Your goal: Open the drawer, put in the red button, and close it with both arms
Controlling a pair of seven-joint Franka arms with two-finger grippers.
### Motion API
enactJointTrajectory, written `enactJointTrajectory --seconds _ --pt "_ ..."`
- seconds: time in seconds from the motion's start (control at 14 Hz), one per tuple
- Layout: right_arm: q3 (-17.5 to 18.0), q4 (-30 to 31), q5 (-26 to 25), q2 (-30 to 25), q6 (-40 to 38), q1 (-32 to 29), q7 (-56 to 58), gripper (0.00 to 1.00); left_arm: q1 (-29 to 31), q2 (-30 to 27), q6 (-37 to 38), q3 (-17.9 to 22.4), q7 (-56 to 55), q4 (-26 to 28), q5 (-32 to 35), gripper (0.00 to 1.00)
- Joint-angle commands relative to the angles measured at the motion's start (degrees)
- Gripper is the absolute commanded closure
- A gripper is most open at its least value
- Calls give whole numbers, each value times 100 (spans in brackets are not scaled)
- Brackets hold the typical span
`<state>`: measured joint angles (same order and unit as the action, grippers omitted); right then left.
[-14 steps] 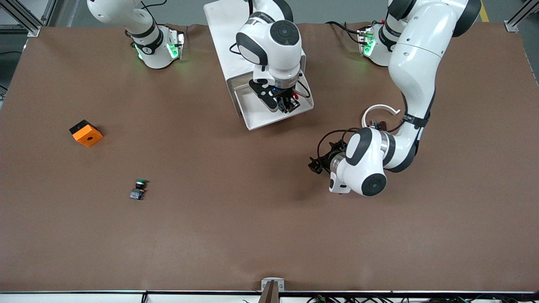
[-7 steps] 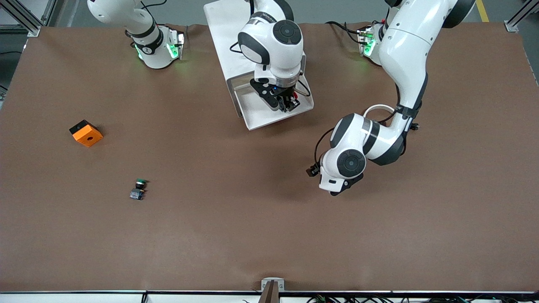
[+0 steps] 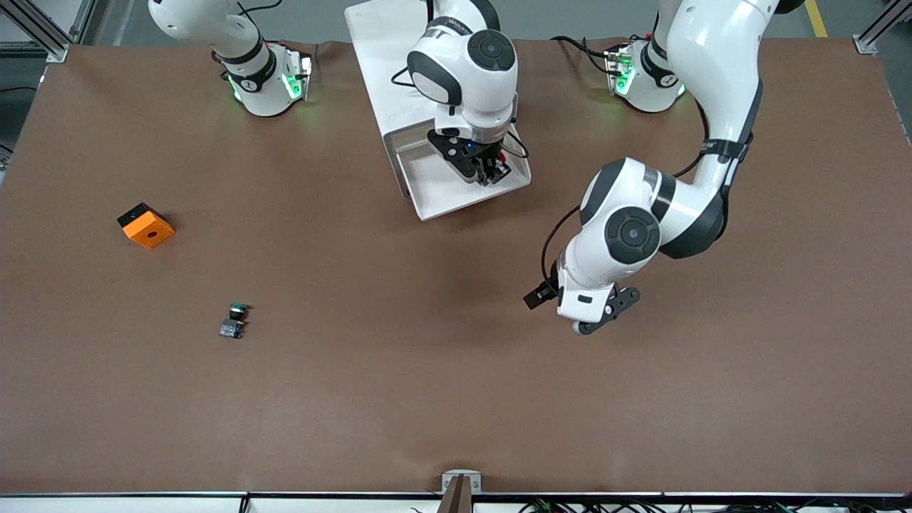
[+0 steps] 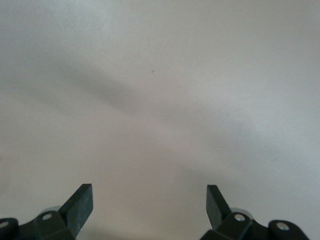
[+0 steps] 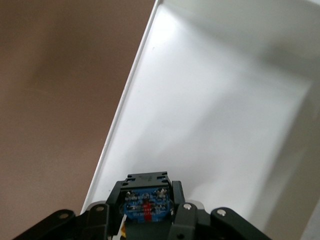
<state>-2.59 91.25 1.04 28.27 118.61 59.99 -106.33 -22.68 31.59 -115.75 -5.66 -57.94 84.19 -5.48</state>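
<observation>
The drawer [image 3: 427,206] is pulled out of the white cabinet [image 3: 377,43], and its white tray faces up. My right gripper [image 3: 489,174] hangs over the tray at the end toward the left arm. It is shut on the red button [image 3: 502,162]. In the right wrist view the button's dark body with its blue face [image 5: 145,186] sits between my right gripper's [image 5: 146,207] fingers, above the bare tray floor [image 5: 210,115]. My left gripper [image 3: 602,313] is over bare table nearer the front camera than the drawer. In the left wrist view it [image 4: 148,195] is open and empty.
A green-capped button [image 3: 234,319] lies on the brown table toward the right arm's end. An orange square block [image 3: 146,225] with a hole lies farther from the front camera than that button. Both arm bases stand beside the cabinet.
My left arm has swung its wrist round, and its gripper now points down at the table, a little nearer the front camera. My right gripper has shifted slightly toward the cabinet with the button.
</observation>
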Motion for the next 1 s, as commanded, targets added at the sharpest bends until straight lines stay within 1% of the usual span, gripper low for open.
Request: enactJointTrajectory --seconds 0.0,0.14,0.22,0.29,0.36,0.43,0.72,0.93 --pt "-57 -37 -104 74 4 83 -116 100 -52 -284 -202 -5 -16 282 109 0" --pt "-57 -54 -104 74 4 74 -116 100 -87 -433 -376 -5 -16 509 109 0" --pt "-57 -72 -95 74 13 66 -107 88 -105 -600 -595 -5 -16 789 109 0" --pt "-57 -89 -86 74 13 57 -116 20 -131 -793 -858 -5 -16 1131 117 0" --pt "-57 -90 -104 74 13 74 -116 0 -140 -943 -1079 -5 -7 1387 117 0" --pt "-57 -90 -104 74 13 74 -107 0 -157 -996 -1185 -5 -7 1520 117 0" --pt "-57 -142 -165 48 -13 39 138 0 -438 -962 -1195 -5 -77 1557 109 0" --pt "-92 -213 -201 -66 -135 -83 945 0 -649 -918 -1204 -5 -95 1565 109 0"
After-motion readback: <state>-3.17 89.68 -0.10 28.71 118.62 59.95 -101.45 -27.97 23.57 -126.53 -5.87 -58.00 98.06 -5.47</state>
